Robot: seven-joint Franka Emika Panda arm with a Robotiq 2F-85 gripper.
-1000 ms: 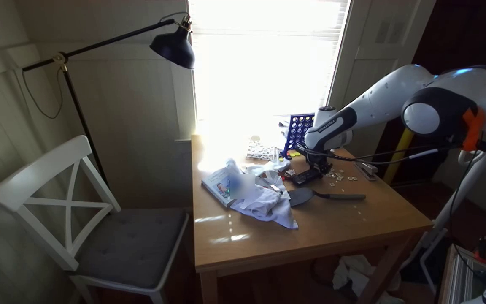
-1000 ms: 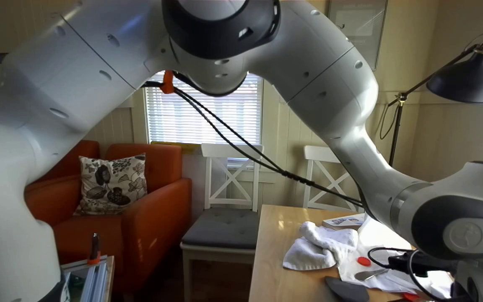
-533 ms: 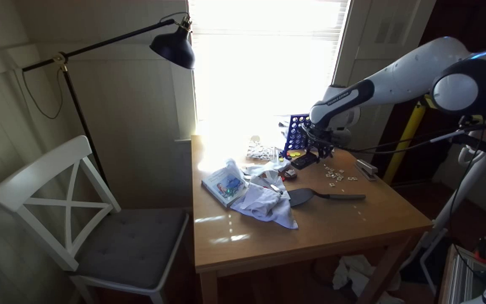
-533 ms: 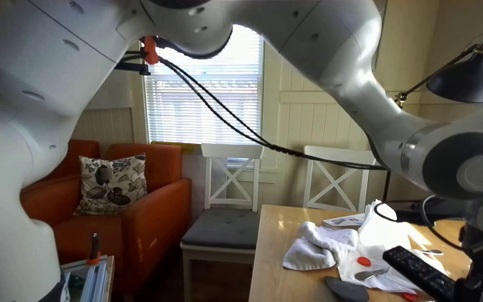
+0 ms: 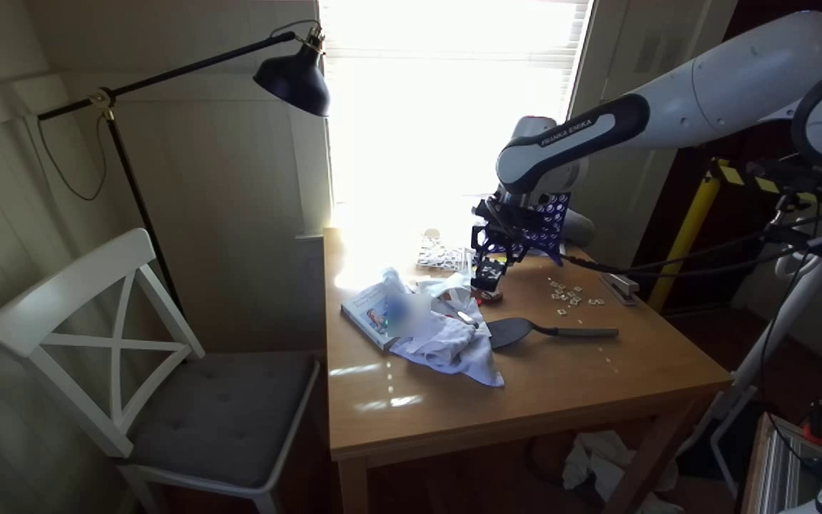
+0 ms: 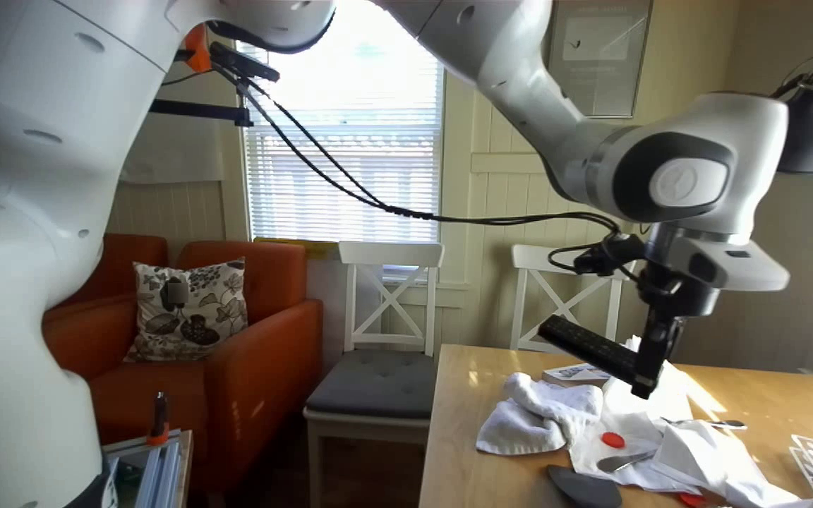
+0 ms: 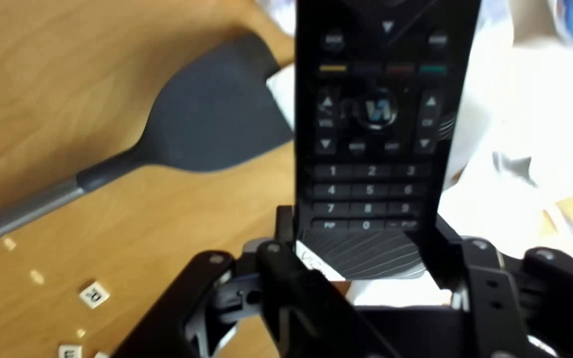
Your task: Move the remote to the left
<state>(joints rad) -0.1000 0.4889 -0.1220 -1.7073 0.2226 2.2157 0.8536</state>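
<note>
The remote [image 7: 376, 124] is a slim black bar with number keys, held by its lower end between my gripper's [image 7: 361, 238] two fingers in the wrist view. The fingers press on its two long sides. In an exterior view the remote [image 6: 586, 344] hangs tilted in the air above the table, and the gripper [image 6: 646, 377] holds its near end. The remote [image 5: 488, 275] also shows over the table's middle in an exterior view, under the gripper [image 5: 493, 253].
A dark spatula [image 5: 511, 332] lies on the wooden table [image 5: 525, 385]. A white cloth [image 5: 447, 343] and a book [image 5: 368, 314] lie to its left. A blue grid rack [image 5: 550, 221] stands behind the gripper. Small letter tiles [image 5: 571, 294] and a stapler [image 5: 621, 287] are at the right.
My gripper has lifted the remote from low over the table. It has also moved left in one exterior view, and the remote has come into sight above the table in the other.
</note>
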